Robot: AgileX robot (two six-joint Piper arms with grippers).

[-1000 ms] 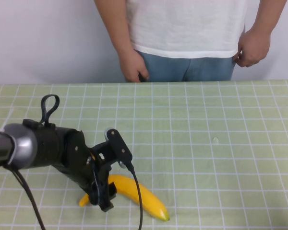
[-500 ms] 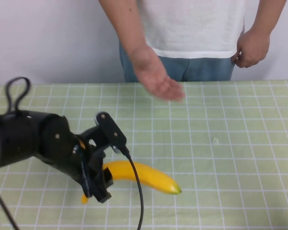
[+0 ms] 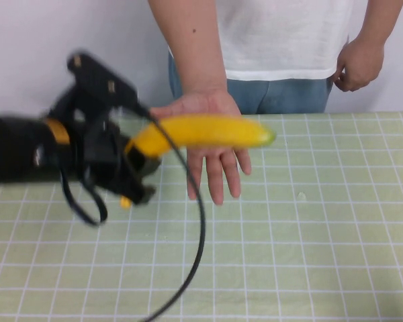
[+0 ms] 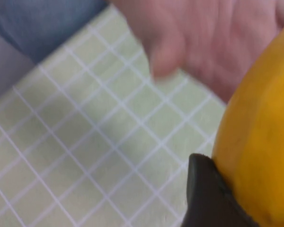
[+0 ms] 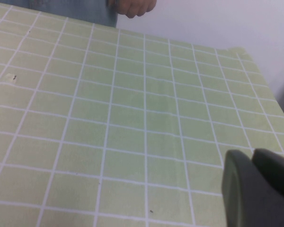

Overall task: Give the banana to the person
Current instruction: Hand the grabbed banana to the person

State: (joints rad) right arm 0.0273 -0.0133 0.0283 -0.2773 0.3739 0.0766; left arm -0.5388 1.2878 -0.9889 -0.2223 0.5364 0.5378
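The yellow banana is held level in the air by its stem end in my left gripper, which is shut on it. Its green tip points right. It hovers just over the open palm of the person, who wears a white T-shirt and jeans and stands behind the table. In the left wrist view the banana lies against one dark finger, with the person's hand beyond it. My right gripper is shut and empty, low over the table, and out of the high view.
The green checked tablecloth covers the table. My left arm's black cable loops down over the table. The person's other hand hangs at the hip at the back right and also shows in the right wrist view.
My left gripper has lifted the banana off the table and carried it up and back to the person's hand. The person's hand has reached further forward, palm up, under the banana.
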